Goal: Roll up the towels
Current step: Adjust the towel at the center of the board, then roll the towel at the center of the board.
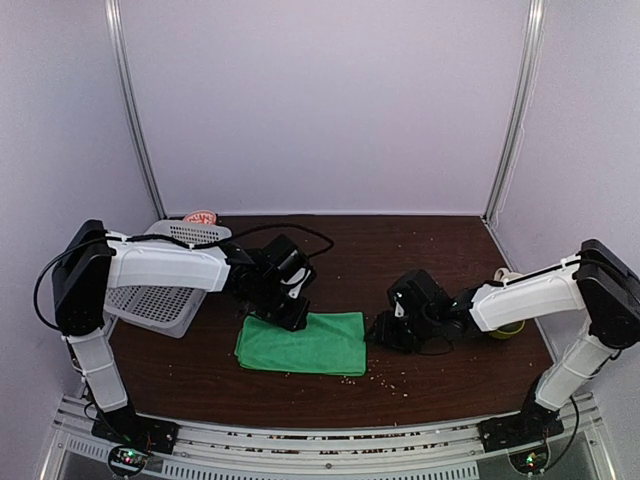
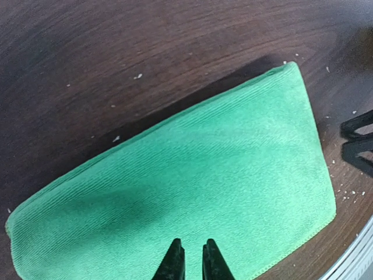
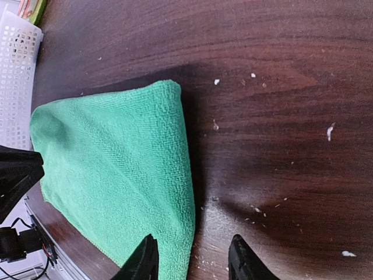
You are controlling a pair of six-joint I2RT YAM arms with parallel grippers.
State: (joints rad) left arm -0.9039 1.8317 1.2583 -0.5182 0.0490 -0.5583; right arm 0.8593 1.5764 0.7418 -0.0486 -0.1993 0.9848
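Note:
A bright green towel (image 1: 302,344) lies folded flat on the dark wooden table (image 1: 440,250). My left gripper (image 1: 290,318) hovers over the towel's middle, toward its far edge. In the left wrist view its fingers (image 2: 193,242) stand only a narrow gap apart above the green towel (image 2: 192,169), with nothing between them. My right gripper (image 1: 385,330) is open at the towel's right edge. In the right wrist view its jaws (image 3: 193,239) straddle that edge, one finger over the green towel (image 3: 116,163) and the other over bare wood. A bit of the pinkish towel (image 1: 202,216) peeks out behind the basket.
A white perforated basket (image 1: 160,300) stands at the left, close behind the left arm, and shows in the right wrist view (image 3: 17,76). A yellow-green bowl (image 1: 508,328) sits under the right forearm. White crumbs (image 1: 395,378) dot the table near the front edge.

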